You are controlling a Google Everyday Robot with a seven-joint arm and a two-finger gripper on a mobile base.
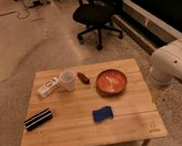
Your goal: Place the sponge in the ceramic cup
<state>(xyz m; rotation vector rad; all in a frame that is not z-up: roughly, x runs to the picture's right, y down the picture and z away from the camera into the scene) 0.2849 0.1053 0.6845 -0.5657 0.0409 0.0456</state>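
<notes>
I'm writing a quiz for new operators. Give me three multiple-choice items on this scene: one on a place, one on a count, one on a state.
1. Where is the sponge relative to the orange bowl?
A. inside it
B. on the table in front of it, apart
C. behind it

2. How many things lie on the table?
A. three
B. six
C. nine

3. How does the ceramic cup stand?
A. upright, no sponge in it
B. tipped over
C. stacked in the bowl

Answers:
1 B: the blue block lies on bare wood, nearer the camera than the bowl.
2 B: cup, white packet, brown item, bowl, sponge, striped black bar.
3 A: its mouth faces up and the sponge lies elsewhere.

The gripper is faintly in view below the white arm's end at the right.
</notes>
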